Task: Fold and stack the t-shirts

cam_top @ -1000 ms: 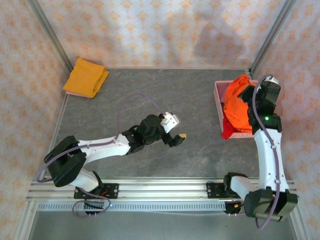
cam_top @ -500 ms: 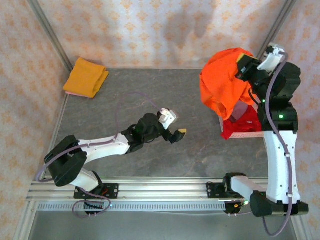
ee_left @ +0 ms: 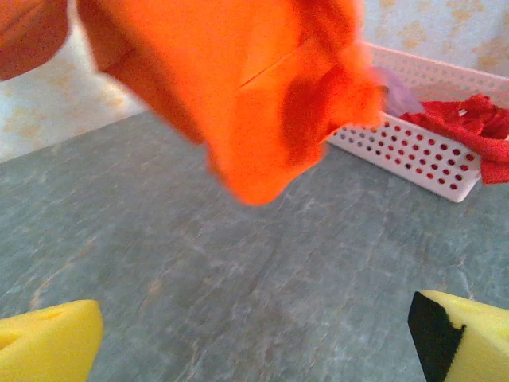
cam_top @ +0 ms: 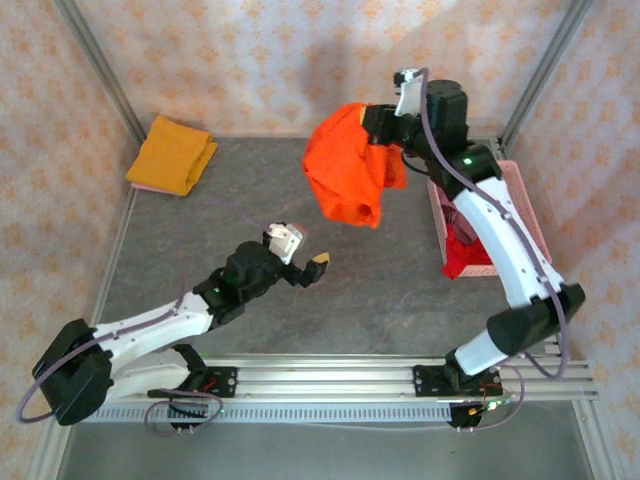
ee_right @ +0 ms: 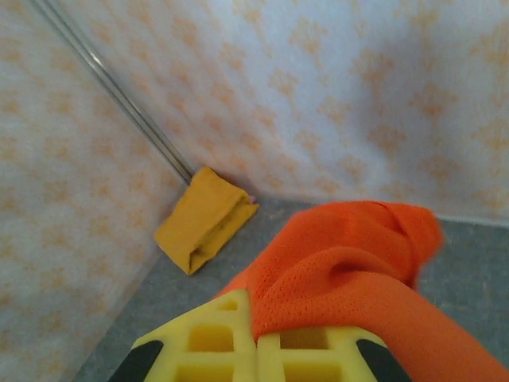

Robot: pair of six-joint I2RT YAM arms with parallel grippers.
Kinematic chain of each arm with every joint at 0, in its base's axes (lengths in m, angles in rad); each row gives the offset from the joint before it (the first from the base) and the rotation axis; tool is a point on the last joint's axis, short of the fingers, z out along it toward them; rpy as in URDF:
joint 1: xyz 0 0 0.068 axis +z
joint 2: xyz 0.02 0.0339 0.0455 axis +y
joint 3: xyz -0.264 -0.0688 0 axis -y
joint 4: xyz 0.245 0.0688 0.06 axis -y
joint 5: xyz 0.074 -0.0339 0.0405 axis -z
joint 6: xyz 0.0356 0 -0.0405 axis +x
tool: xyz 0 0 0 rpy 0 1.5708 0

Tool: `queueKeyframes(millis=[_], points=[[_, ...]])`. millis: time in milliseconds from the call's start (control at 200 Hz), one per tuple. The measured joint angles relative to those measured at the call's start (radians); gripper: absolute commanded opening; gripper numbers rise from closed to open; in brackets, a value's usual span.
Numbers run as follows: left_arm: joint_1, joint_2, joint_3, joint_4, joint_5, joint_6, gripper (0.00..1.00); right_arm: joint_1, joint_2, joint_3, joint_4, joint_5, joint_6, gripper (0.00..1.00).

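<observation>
Serving as the folding surface, the table [cam_top: 400, 300] shows bare grey beneath the orange t-shirt [cam_top: 345, 170]. The shirt hangs bunched above the far centre, held off the surface, probably so it can be spread there. The pink basket [cam_top: 528, 208] at the right edge holds the red t-shirt [cam_top: 462, 258], not yet folded. The mustard t-shirt [cam_top: 172, 152] lies folded in the far-left corner, likely the stack base. The right gripper [ee_right: 256, 342] is clenched on the orange fabric. The left gripper [ee_left: 254, 326] is released and empty, on the near side of the shirt, positioned to catch a hem.
</observation>
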Motion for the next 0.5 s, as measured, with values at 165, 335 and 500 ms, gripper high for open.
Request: queueKeyframes(millis=[165,335,500], points=[[0.035,-0.082,-0.043,-0.082,-0.068,-0.051,1.0,-0.019,0.099,-0.021,-0.011,0.114,0.032,0.88],[0.128,-0.065,-0.037,-0.171,-0.098,-0.169,1.0,-0.064,0.13,-0.138,-0.02,0.253,0.042,0.89],[0.206,0.032,-0.01,-0.216,-0.097,-0.318,1.0,-0.049,0.115,-0.347,0.055,0.256,0.028,0.88]])
